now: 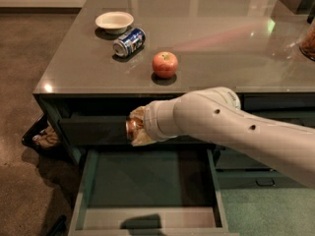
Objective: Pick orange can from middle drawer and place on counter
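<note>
The orange can is held in my gripper, lying sideways with its coppery end facing left. The gripper is shut on it and hangs above the open middle drawer, in front of the cabinet face and just below the counter edge. The drawer floor is bare grey-green. The counter is a glossy grey top behind and above the gripper. My white arm reaches in from the right and hides part of the cabinet front.
On the counter stand a red apple, a blue-and-white can lying on its side, and a white bowl. A dark object sits at the right edge. A dark bin with crumpled stuff is on the floor at left.
</note>
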You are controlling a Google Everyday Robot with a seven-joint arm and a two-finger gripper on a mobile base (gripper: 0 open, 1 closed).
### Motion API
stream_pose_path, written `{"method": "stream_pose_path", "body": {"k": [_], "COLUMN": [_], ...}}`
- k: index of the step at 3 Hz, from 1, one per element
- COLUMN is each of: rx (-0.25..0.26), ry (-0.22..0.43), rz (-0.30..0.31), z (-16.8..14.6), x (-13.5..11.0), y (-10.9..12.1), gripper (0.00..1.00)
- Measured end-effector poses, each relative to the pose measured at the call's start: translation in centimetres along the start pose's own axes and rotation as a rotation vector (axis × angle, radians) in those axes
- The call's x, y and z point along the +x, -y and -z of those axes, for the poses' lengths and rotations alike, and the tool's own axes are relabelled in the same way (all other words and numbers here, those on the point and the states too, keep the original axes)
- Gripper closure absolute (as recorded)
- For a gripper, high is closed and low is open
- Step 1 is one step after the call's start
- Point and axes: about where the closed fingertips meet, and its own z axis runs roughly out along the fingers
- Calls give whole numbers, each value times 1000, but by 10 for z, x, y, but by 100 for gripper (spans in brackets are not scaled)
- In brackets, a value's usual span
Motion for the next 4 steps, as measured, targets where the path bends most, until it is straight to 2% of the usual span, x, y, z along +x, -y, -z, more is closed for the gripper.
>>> {"method": "stream_pose_path", "body": {"k": [1, 2, 3, 4], "rx": [59, 107, 190, 247], "ry": [21, 9, -71, -195], "rz": [62, 106, 146, 189], "z": [41, 66, 85, 91], "x": [-21, -27, -15, 5], "y": [32, 62, 108, 144], "gripper": [100, 100, 100, 100]}}
